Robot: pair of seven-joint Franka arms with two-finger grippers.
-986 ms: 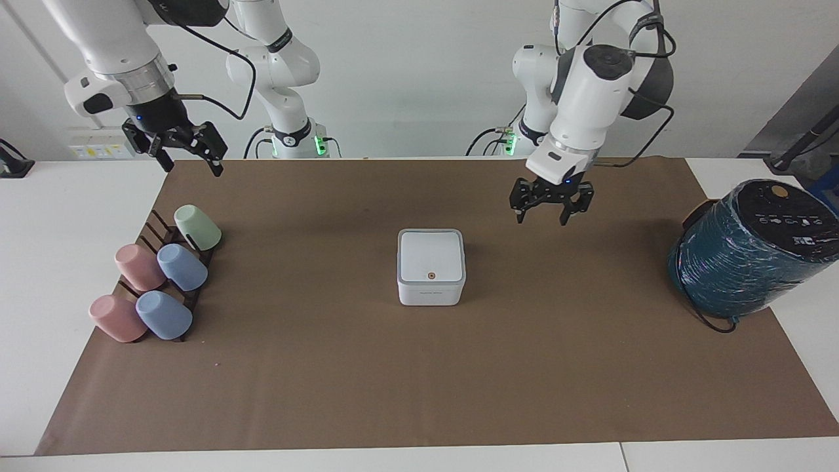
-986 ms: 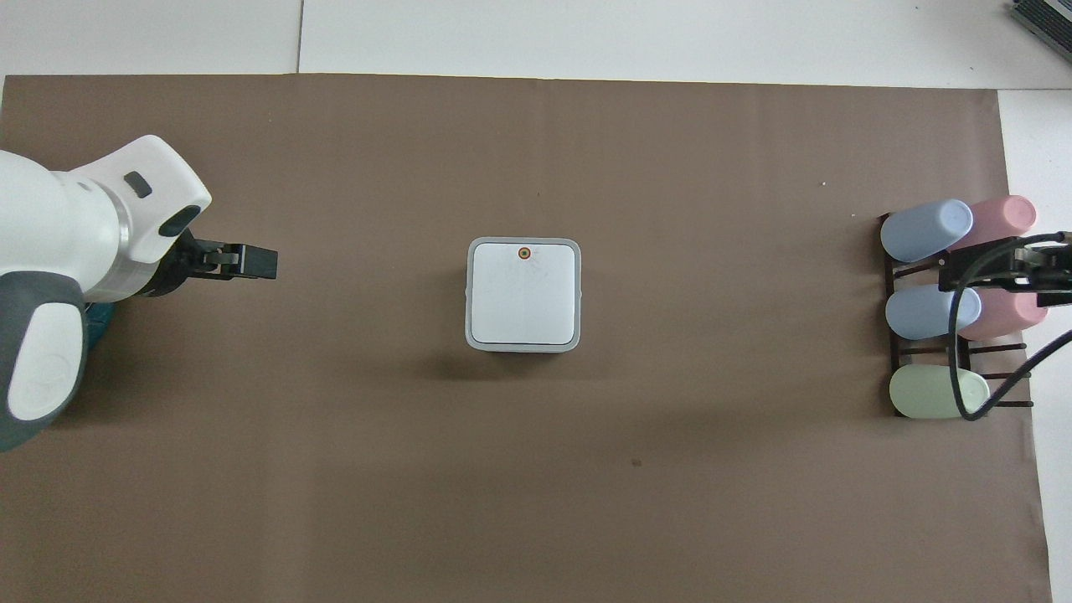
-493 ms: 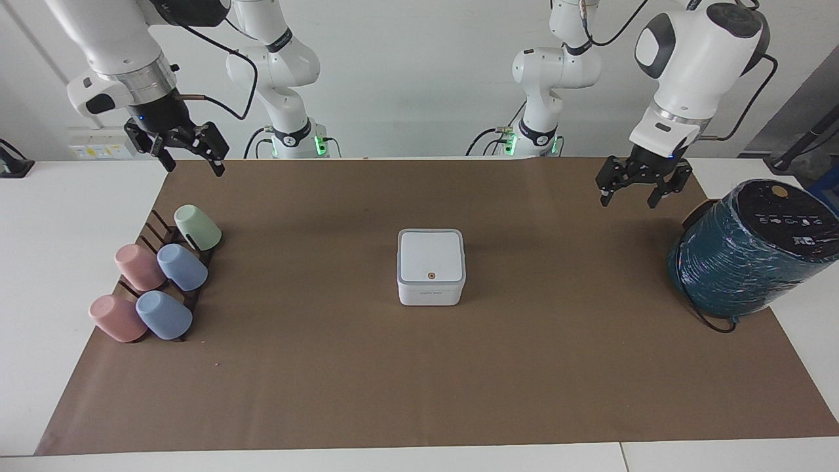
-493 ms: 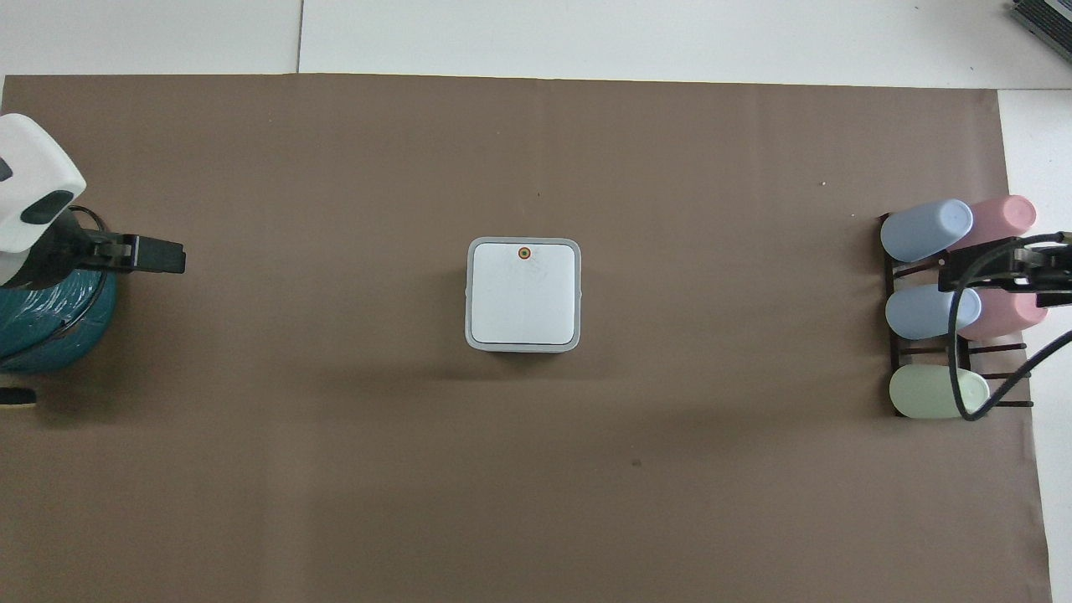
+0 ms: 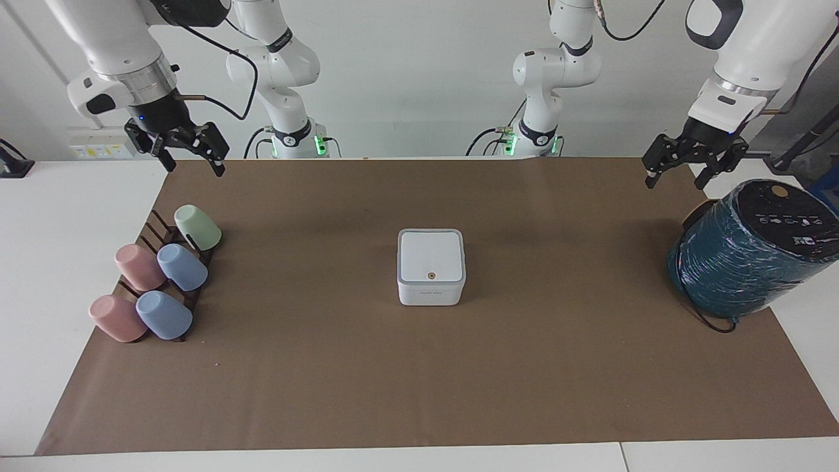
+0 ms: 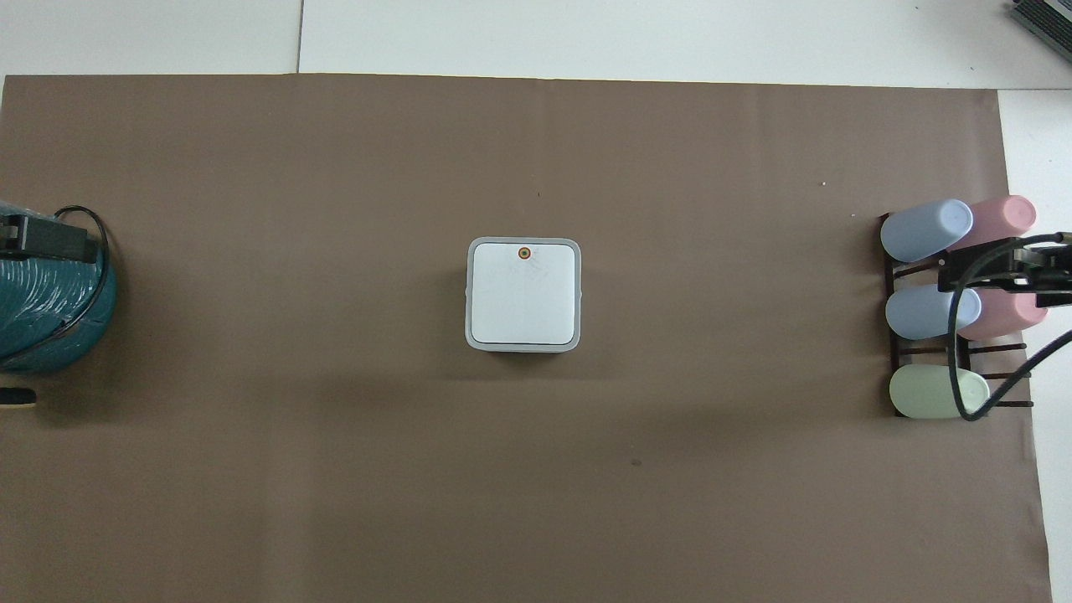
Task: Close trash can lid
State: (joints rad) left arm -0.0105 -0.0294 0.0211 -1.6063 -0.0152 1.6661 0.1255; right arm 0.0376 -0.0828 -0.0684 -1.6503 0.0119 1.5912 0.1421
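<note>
The small white square trash can (image 5: 430, 292) stands in the middle of the brown mat. Its flat white lid (image 5: 430, 254) with an orange dot lies down flat on the box, and it shows the same in the overhead view (image 6: 523, 297). My left gripper (image 5: 675, 181) is open and empty. It hangs in the air over the mat's corner at the left arm's end, beside the teal cylinder, and only its tip shows in the overhead view (image 6: 46, 239). My right gripper (image 5: 193, 168) is open and empty, and it waits in the air over the cup rack (image 6: 1001, 272).
A large teal wrapped cylinder (image 5: 754, 252) lies at the left arm's end of the table (image 6: 50, 314). A dark rack with several pastel cups (image 5: 157, 282) stands at the right arm's end (image 6: 930, 310). The brown mat (image 5: 419, 380) covers most of the table.
My left gripper has swung away from beside the trash can toward the left arm's end of the table and risen. The lid, the trash can and the right arm have not moved.
</note>
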